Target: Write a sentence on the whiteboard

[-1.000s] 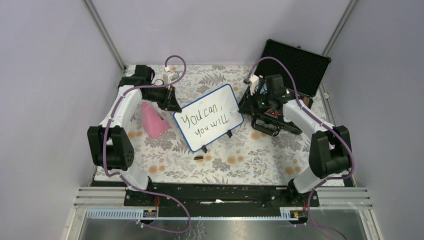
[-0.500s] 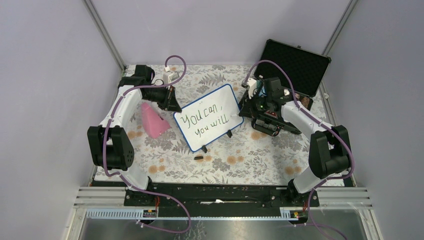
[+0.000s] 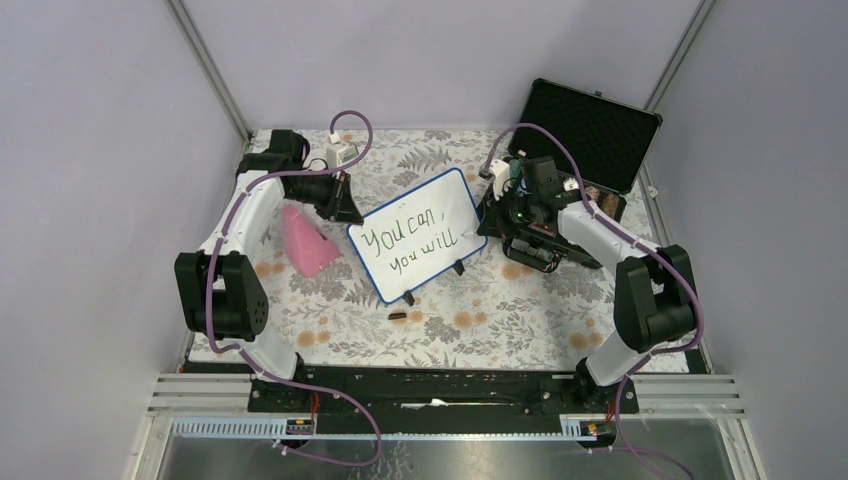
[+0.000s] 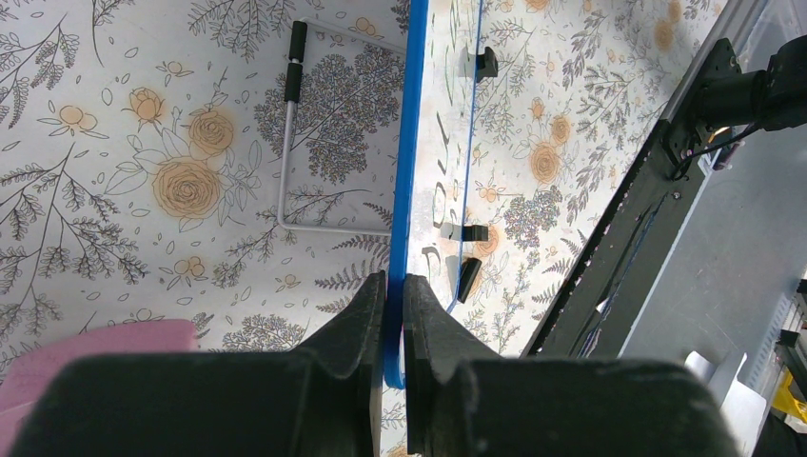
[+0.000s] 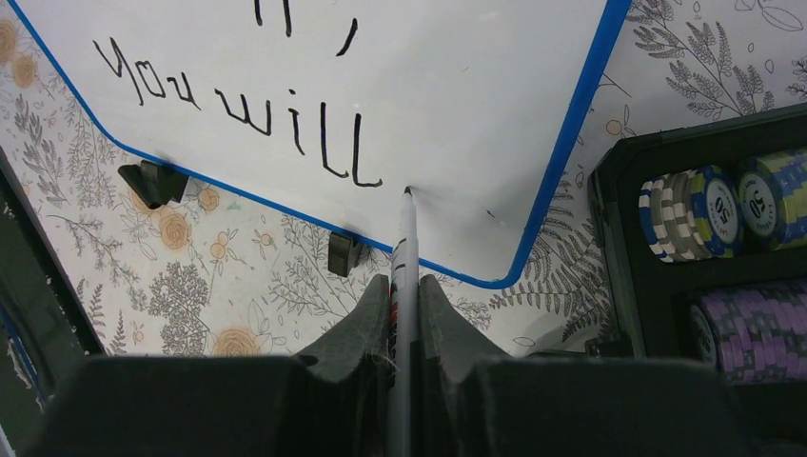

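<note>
1. The whiteboard (image 3: 445, 200), between both arms, carries the sentence (image 5: 238, 114) "You can, you will": two lines done.
2. The right end effector (image 5: 404, 286) pinches a marker (image 5: 403, 238), its tip touching the board just ahead, past "will"; the ending looks unfinished.
3. The left end effector (image 4: 394, 286) clamps the board's blue frame.

**What my things look made of**

I see the whiteboard (image 5: 457, 105) with a smooth, shiny white face and a blue rim that looks like plastic. The left gripper (image 4: 394, 290) and the right gripper (image 5: 404, 295) look like dull black plastic. The pen (image 5: 402, 249) has a smooth white body. The table cover (image 3: 500, 312) is flat and not shiny, with printed flowers. The case (image 3: 590, 120) is lined with bumpy black foam. The pink block (image 3: 305, 240) looks dull.
</note>
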You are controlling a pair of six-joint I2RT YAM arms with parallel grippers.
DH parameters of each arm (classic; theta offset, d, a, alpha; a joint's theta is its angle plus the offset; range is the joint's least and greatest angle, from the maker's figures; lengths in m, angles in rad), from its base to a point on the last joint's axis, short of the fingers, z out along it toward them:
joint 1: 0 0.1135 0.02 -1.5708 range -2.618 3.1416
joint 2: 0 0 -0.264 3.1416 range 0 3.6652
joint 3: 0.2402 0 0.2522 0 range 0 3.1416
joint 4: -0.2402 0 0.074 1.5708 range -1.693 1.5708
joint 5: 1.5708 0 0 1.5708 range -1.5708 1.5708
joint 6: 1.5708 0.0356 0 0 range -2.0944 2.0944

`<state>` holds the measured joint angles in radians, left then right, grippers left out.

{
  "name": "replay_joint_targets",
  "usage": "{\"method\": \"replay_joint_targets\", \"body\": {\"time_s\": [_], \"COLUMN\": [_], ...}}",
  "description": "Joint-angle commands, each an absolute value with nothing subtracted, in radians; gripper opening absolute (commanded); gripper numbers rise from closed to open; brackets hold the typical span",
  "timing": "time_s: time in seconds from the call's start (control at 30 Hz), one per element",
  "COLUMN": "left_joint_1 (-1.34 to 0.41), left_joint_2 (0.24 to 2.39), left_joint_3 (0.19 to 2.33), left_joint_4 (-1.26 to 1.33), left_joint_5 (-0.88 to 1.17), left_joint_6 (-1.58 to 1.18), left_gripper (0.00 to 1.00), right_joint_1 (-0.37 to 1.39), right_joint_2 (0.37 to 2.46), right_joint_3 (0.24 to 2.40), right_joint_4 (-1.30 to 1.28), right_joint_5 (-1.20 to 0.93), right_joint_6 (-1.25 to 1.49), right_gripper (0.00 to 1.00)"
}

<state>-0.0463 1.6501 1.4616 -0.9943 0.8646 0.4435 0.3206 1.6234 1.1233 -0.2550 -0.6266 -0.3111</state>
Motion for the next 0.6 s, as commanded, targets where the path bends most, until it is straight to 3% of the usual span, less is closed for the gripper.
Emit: {"method": "replay_joint_targets", "body": {"time_s": [0.0, 0.57], "left_joint_1": [-0.054, -0.054], "left_joint_2": [1.624, 1.631], "left_joint_3": [1.443, 1.443], "left_joint_4": [-0.944, -0.944], "left_joint_5": [0.799, 0.794], "left_joint_6": [0.458, 0.461], "left_gripper": [0.0, 0.0], "right_joint_1": [0.332, 0.336], "right_joint_2": [1.639, 1.654], "right_joint_3": [1.168, 1.152], "right_joint_4": [-0.247, -0.251], "right_joint_5": [-0.612, -0.596], "right_joint_6": [-0.328, -0.34], "right_gripper": [0.0, 0.0]}}
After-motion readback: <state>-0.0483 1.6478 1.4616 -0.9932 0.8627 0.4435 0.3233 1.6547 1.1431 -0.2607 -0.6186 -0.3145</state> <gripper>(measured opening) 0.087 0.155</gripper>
